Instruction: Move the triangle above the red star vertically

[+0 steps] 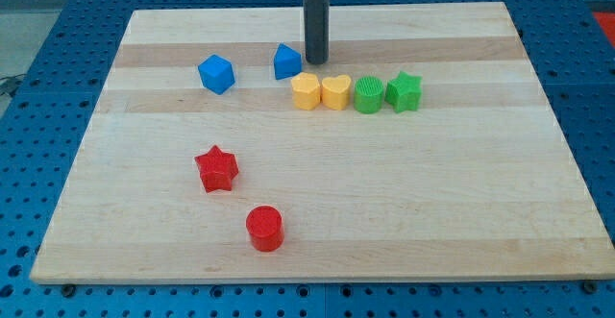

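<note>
The blue triangle (286, 61) lies near the view's top centre. The red star (217, 168) lies lower left of it, well apart. My tip (316, 59) rests on the board just right of the blue triangle, close to its right edge, and just above the yellow blocks. The rod rises straight up out of the view's top.
A blue cube (216, 73) lies left of the triangle. A row runs right of the triangle: yellow hexagon (306, 91), yellow heart (335, 92), green cylinder (369, 94), green star (404, 91). A red cylinder (264, 228) lies below the red star. The wooden board (480, 212) sits on a blue perforated table.
</note>
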